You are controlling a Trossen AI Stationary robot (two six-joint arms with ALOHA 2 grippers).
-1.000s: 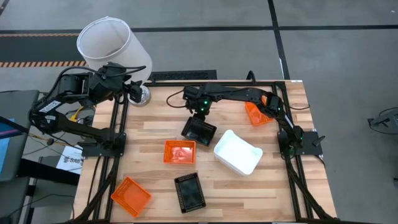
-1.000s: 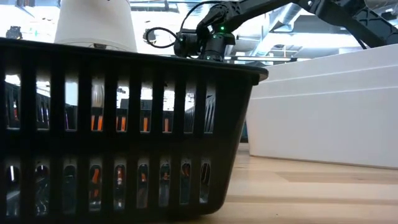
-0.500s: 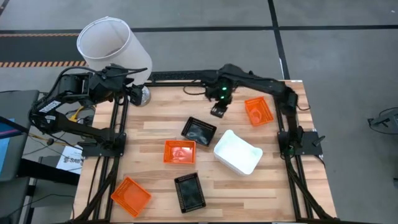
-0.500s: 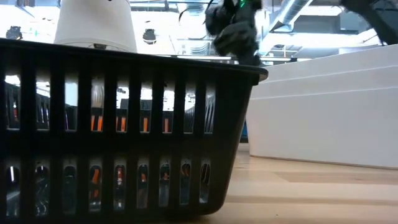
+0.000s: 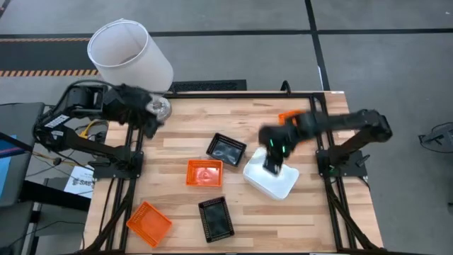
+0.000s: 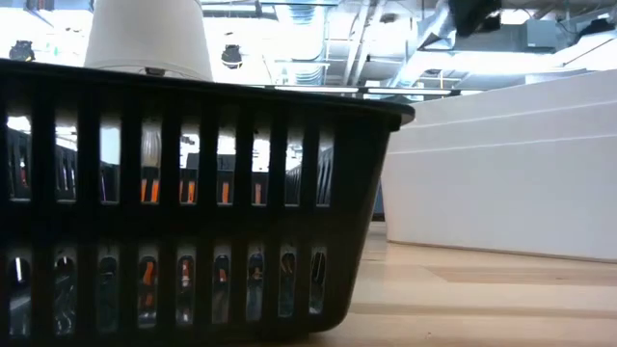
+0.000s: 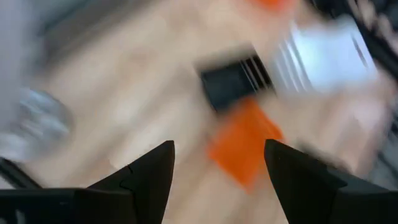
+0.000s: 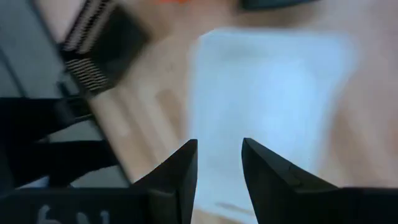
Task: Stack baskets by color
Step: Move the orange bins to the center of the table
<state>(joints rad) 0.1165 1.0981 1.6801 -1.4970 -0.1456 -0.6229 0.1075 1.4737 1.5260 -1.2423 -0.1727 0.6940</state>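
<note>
In the high view a white basket [image 5: 283, 180] sits on the table right of centre, and my right gripper [image 5: 272, 157] hovers part open high above it, touching nothing. The right wrist view shows the same white basket [image 8: 273, 93] beyond the gripper's fingers [image 8: 217, 165]. A black basket [image 5: 226, 149] and an orange basket [image 5: 204, 172] lie at the centre. Another black basket [image 5: 216, 216] and another orange one [image 5: 148, 223] lie near the front edge. A third orange basket [image 5: 289, 115] at the far right is mostly hidden by my right arm. My left gripper [image 7: 217, 174] is open at the far left corner [image 5: 145, 113].
A big white lampshade [image 5: 127, 53] stands beyond the table's far left corner. The low view is filled by the near black basket [image 6: 193, 193] and the white basket's wall [image 6: 501, 173]. Bare wood [image 5: 184, 120] lies between the left arm and the central baskets.
My right gripper has risen from the far edge of the central black basket, gone toward the far edge, then swung right and nearer until it is over the white basket. The black basket stays where it was. My left gripper has turned and moved nearer and a little down at the far left corner.
</note>
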